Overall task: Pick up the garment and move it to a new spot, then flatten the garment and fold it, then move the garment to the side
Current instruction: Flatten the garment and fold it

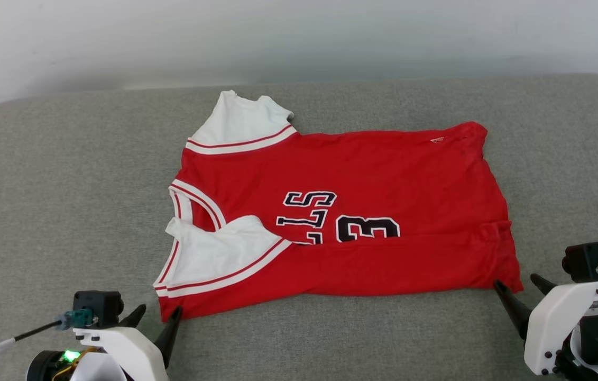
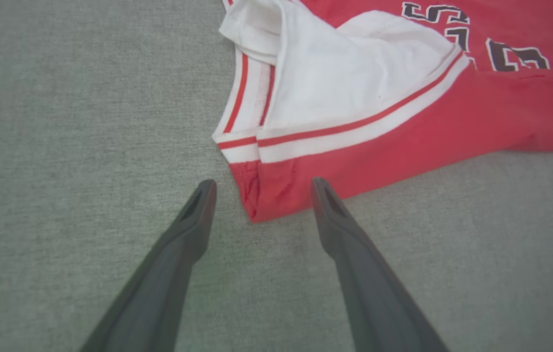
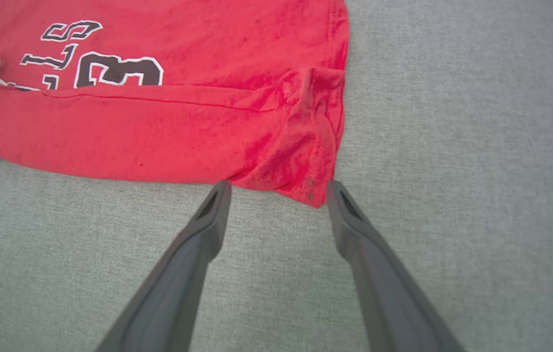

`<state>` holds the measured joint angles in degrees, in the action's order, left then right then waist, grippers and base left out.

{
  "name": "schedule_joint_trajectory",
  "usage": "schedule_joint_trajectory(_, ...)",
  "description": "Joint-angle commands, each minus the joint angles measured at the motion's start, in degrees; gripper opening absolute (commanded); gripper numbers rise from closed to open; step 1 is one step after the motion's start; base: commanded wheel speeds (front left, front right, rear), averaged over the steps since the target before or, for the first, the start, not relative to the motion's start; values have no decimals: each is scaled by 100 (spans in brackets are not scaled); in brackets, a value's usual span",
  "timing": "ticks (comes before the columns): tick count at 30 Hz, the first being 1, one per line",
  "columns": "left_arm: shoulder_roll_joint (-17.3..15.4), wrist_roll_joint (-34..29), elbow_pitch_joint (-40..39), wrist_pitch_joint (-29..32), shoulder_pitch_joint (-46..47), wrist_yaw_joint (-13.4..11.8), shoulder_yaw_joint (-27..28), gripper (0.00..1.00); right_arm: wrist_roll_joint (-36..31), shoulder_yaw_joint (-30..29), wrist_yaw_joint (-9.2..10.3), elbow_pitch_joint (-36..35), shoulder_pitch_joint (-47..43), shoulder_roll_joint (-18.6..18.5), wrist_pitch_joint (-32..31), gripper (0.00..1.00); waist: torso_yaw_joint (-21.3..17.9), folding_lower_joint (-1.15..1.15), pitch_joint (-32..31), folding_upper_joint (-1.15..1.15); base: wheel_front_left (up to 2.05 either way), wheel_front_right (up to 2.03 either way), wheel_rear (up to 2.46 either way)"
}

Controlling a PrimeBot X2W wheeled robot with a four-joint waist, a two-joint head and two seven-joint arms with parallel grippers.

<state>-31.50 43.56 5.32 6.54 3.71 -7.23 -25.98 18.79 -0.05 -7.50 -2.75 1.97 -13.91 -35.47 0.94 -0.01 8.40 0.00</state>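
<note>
Your left pincer (image 2: 262, 183) stands released, its two long, dark, tapered fingers spread wide and gripping nothing. The near shoulder corner of the garment (image 1: 357, 174) lies just between the tips. The right-hand tip overlaps the red edge in the left wrist view, though you cannot tell whether it touches the cloth.

Your right pincer (image 3: 278, 185) is released too, fingers apart and empty, with the near hem corner sitting between its tips. That corner is rumpled and darker in its creases.

Both arms come in low from the near edge. The left one's white wrist shell sits at the lower left of the head view, its fingers leaning up and slightly inward. The right one sits at the lower right, its fingers tilted towards the hem.

The garment lies sideways in the middle of the surface (image 1: 66, 185), neck to your left and hem to your right. It is soft red knit with white sleeves and red-and-white striped ribbed trim. Its near long edge is folded up over the front in a straight band, hiding the lower part of the black, white-outlined letters and the 3. The near sleeve lies flat on top, and the far sleeve pokes out beyond the shoulder.

The surface is padded and round-cornered, covered in grey woven cloth.
</note>
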Motion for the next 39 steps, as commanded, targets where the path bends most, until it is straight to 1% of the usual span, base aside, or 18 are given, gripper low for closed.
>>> schedule_joint_trajectory(1,-39,-38,-47,114,-11,-112,3,100,-58,-20,2,-139,-38,77,-58,100,-64,1,124,0,0,0,0)
schedule_joint_trajectory(3,-81,-57,-74,169,51,-202,32,100,-88,-39,2,-254,-33,116,-107,100,-99,1,223,0,0,0,0)
schedule_joint_trajectory(6,-59,-8,-37,233,129,-277,67,100,-137,-64,2,-384,-5,148,-174,100,-137,1,356,0,0,0,0)
schedule_joint_trajectory(11,-82,-55,231,501,185,-432,-15,100,-170,-91,2,-529,69,151,-235,100,-178,1,530,0,0,0,0)
schedule_joint_trajectory(12,-81,-76,296,591,179,-427,-91,77,-174,-91,2,-547,80,149,-253,100,-179,1,548,0,0,0,0)
schedule_joint_trajectory(13,-42,-66,348,659,166,-411,-146,35,-181,-92,2,-562,86,147,-271,100,-179,1,562,0,0,0,0)
schedule_joint_trajectory(14,-42,-66,348,659,166,-411,-146,35,-181,-92,2,-562,86,147,-271,100,-179,1,562,0,0,0,0)
schedule_joint_trajectory(15,21,-21,387,705,159,-381,-188,0,-178,-94,2,-570,94,143,-280,100,-178,1,570,0,0,0,0)
schedule_joint_trajectory(17,90,18,434,795,145,-264,-314,0,-174,-88,2,-565,127,115,-321,100,-160,1,555,0,0,0,0)
schedule_joint_trajectory(19,154,7,442,667,150,-223,-327,0,-126,-87,2,-546,147,95,-383,100,-122,1,490,0,0,0,0)
schedule_joint_trajectory(21,145,-33,411,550,147,-156,-341,0,-158,-108,2,-520,163,35,-447,100,-76,1,395,0,0,0,0)
schedule_joint_trajectory(24,162,-63,260,299,161,-158,-258,0,-256,-186,2,-408,205,-8,-587,100,0,1,260,0,0,0,0)
schedule_joint_trajectory(26,133,-144,120,162,166,-250,-208,0,-351,-232,2,-292,273,-54,-680,100,63,1,208,0,0,0,0)
schedule_joint_trajectory(28,120,-225,-60,79,166,-315,-216,0,-383,-291,2,-133,316,10,-771,100,133,1,192,0,0,0,0)
schedule_joint_trajectory(31,180,-216,-389,21,135,-345,-215,0,-470,-370,3,111,424,47,-934,100,236,1,209,0,0,0,0)
schedule_joint_trajectory(33,158,-265,-587,-12,138,-385,-213,0,-638,-352,3,265,497,-14,-978,100,306,1,245,0,0,0,0)
schedule_joint_trajectory(36,115,-359,-816,-22,154,-437,-236,0,-760,-396,3,566,590,61,-1032,100,402,1,323,0,0,0,0)
schedule_joint_trajectory(39,94,-408,-998,-8,211,-412,-266,0,-882,-446,3,807,698,69,-1021,100,491,1,431,0,0,0,0)
